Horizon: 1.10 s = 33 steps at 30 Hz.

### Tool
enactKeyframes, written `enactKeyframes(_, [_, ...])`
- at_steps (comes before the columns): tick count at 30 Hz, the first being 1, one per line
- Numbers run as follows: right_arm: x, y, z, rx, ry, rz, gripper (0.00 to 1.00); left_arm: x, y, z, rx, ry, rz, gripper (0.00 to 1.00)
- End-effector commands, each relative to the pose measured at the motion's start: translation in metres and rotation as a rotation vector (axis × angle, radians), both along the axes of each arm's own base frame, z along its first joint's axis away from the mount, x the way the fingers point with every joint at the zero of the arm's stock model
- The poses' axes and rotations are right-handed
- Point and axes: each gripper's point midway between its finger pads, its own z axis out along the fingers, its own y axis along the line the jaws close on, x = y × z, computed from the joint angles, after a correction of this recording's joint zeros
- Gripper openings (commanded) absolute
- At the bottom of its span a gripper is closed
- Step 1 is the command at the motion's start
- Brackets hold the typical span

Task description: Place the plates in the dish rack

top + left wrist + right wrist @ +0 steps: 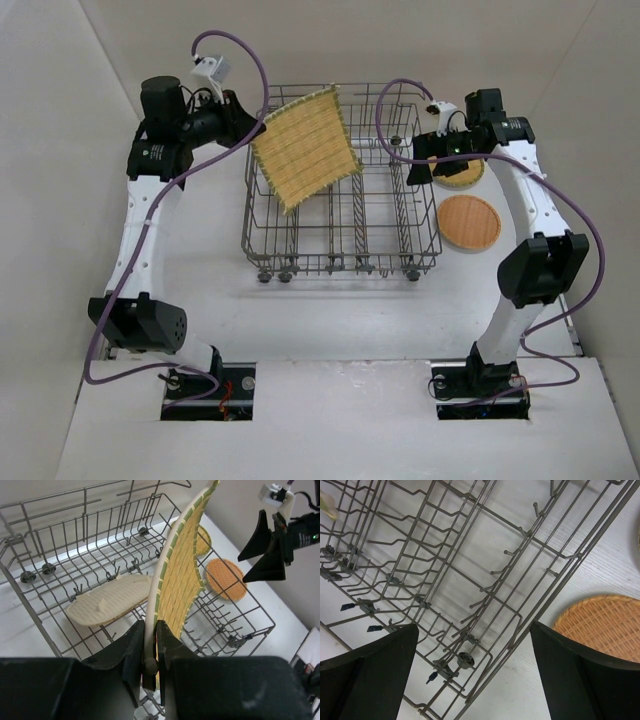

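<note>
My left gripper [150, 647] pinches square plate [182, 575] by its edge, tilted above rack [345, 262]. Thin grip could slip, or a corner could snag tines. Right gripper [475, 655] is spread wide beside rack.

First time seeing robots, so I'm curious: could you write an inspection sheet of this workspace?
Surface: white table.
Job's things: square plate held on edge over the rack; pale plate lying inside it; orange plate and tan plate on the table beside it.
Clutter: nothing seen.
Grippers: left gripper shut on the square plate; right gripper open above the rack's right edge.
Cables: purple cables, hanging in loose loops.
Surroundings: plain white walls.
</note>
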Motion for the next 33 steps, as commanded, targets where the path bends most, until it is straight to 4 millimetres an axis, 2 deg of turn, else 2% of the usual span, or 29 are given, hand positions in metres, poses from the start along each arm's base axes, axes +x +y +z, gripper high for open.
enactKeyframes(1, [-0.002, 0.004, 0.029, 0.027, -0.091, -0.001, 0.99, -0.02, -0.003, 0.055, 0.074, -0.268, -0.038, 0.01])
enactKeyframes(17, [-0.001, 0.0, 0.029, 0.022, -0.094, -0.009, 0.99, -0.049, -0.041, 0.047, 0.336, -0.53, -0.156, 0.01])
enactKeyframes(27, [-0.002, -0.001, 0.027, 0.021, -0.087, -0.015, 0.99, -0.052, -0.056, 0.034, 0.449, -0.688, -0.255, 0.01])
enactKeyframes(33, [-0.003, -0.009, 0.021, -0.015, -0.063, -0.036, 0.99, -0.039, -0.058, 0.036, 0.453, -0.783, -0.284, 0.01])
